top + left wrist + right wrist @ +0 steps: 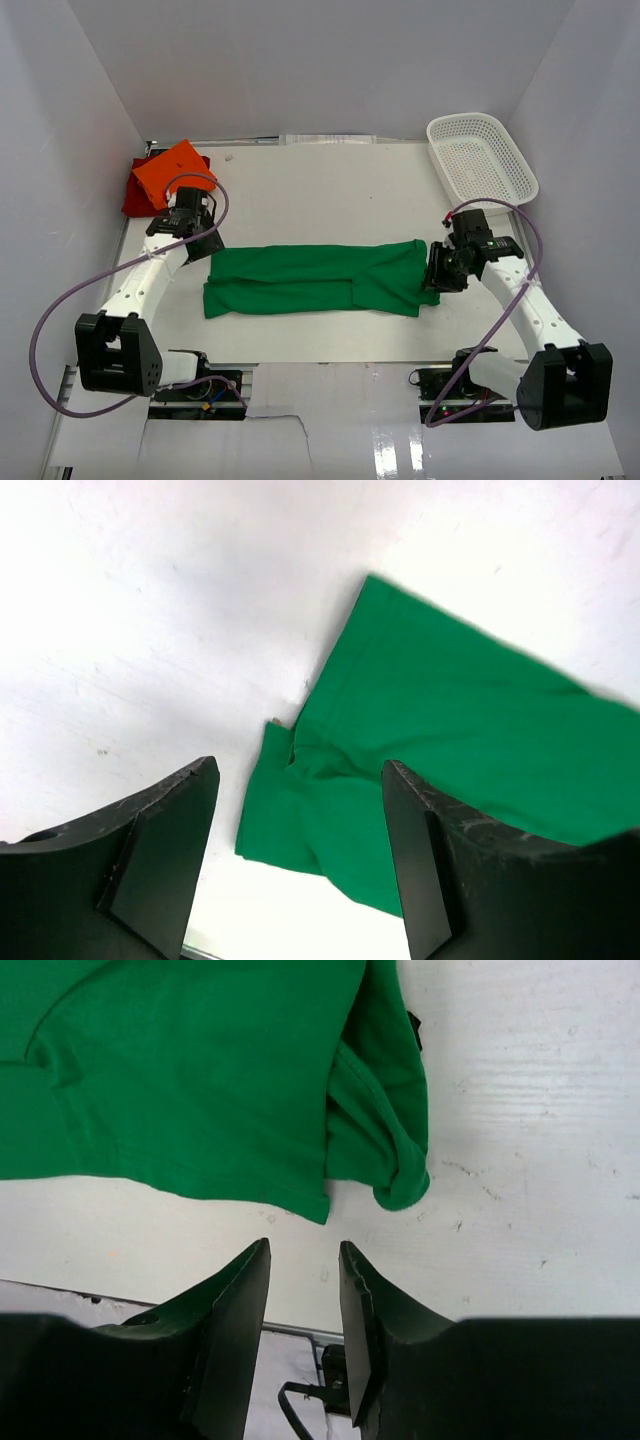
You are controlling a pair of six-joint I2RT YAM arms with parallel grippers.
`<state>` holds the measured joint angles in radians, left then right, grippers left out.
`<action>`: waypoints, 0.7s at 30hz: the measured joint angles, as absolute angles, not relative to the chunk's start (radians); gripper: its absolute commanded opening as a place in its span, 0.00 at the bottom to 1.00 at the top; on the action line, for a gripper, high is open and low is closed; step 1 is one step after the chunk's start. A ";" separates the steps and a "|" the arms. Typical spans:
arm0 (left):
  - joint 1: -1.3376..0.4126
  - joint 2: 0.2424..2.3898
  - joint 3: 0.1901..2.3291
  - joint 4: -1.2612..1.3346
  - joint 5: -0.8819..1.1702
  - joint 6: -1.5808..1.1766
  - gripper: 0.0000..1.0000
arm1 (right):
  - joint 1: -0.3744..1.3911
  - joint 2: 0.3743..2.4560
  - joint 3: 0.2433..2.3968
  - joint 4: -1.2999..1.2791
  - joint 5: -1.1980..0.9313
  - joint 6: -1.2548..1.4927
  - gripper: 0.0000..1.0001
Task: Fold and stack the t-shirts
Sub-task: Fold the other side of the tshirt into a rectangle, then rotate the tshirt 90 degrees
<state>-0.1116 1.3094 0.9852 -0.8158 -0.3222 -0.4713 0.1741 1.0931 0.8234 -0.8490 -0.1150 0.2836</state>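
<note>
The green t-shirt (pixel 310 278) lies flat across the middle of the table, folded into a long band. My left gripper (pixel 203 245) hovers open at its left end. In the left wrist view that gripper (pixel 300 768) has its jaws wide apart, with the green cloth (pixel 450 730) on the table beneath them and nothing gripped. My right gripper (pixel 433 274) is at the shirt's right end. It (pixel 303 1247) is mostly closed just off the cloth's edge (pixel 200 1070), holding nothing. A folded orange t-shirt (pixel 178 172) rests on a dark red t-shirt (pixel 132 197) at the back left.
A white mesh basket (pixel 482 158) stands at the back right corner, overhanging the table edge. White walls close in the table on three sides. Both arm bases and their cables sit along the near edge.
</note>
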 measured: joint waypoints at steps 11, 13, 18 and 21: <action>-0.112 1.486 1.039 -0.675 -0.106 -0.404 0.70 | 0.308 1.255 0.818 -0.694 -0.120 0.324 0.08; -0.112 1.545 1.050 -0.667 -0.069 -0.397 0.70 | 0.315 1.270 0.813 -0.670 -0.118 0.334 0.08; -0.115 1.662 1.102 -0.646 -0.019 -0.384 0.68 | 0.315 1.317 0.807 -0.639 -0.108 0.339 0.08; -0.118 1.701 1.109 -0.640 0.007 -0.381 0.68 | 0.316 1.368 0.804 -0.619 -0.101 0.339 0.08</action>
